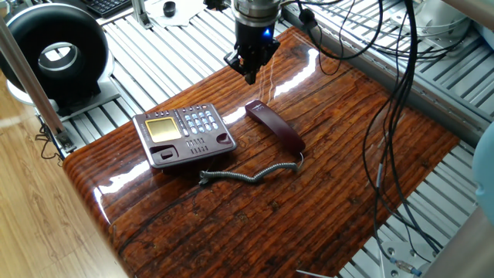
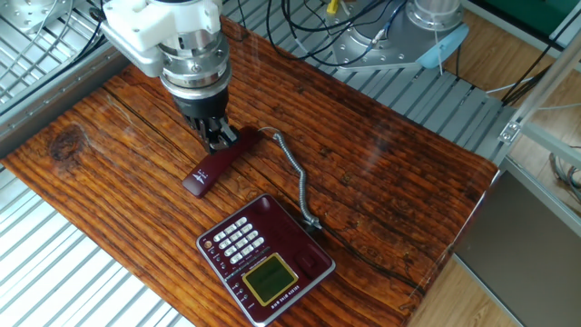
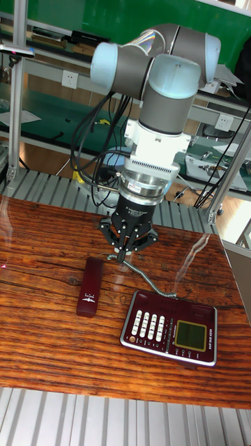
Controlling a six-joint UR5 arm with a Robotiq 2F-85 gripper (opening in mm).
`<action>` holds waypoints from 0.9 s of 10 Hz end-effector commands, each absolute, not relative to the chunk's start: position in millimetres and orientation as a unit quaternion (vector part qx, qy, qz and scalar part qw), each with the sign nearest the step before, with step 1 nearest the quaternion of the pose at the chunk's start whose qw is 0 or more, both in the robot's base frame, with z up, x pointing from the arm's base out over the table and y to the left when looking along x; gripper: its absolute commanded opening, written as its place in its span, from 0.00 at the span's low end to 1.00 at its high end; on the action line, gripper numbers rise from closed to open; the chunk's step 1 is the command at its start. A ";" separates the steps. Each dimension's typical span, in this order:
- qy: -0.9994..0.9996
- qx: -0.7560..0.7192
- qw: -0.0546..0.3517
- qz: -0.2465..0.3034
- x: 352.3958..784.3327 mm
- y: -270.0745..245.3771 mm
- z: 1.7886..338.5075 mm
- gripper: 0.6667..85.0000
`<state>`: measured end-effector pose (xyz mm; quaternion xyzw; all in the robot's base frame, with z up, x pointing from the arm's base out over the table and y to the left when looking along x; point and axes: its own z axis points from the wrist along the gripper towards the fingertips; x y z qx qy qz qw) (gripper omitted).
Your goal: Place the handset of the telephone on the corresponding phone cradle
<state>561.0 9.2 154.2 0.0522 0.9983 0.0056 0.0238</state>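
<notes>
Tall fixed view is showing the pincer hanging w/ fingers pointing down above the glossy wooden surface, just above and beside the far end of the handset; fingertips are looking close together and holding nothing, but how wide the gap is can't be told for sure. Handset is lying flat on the surface, off the telephone, w/ bare wood between them. Other fixed view is putting the pincer right over the cord end of the handset, tips overlapping it in the pic; contact can't be told from here. Grey coiled cord is running from that end of the handset, curving across the wood to the phone base. One fixed view is showing the pincer well above the wood, clearly apart from the handset, which is sitting to the right of the telephone, cord trailing in front. Phone cradle is sitting as a maroon trough along the base's edge where the cord joins, beside keypad and yellowish screen. Black ring-shaped device is sitting off the wood at top left.
</notes>
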 end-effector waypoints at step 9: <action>0.999 0.022 -0.012 -0.025 537.4 -6.8 140.8 0.01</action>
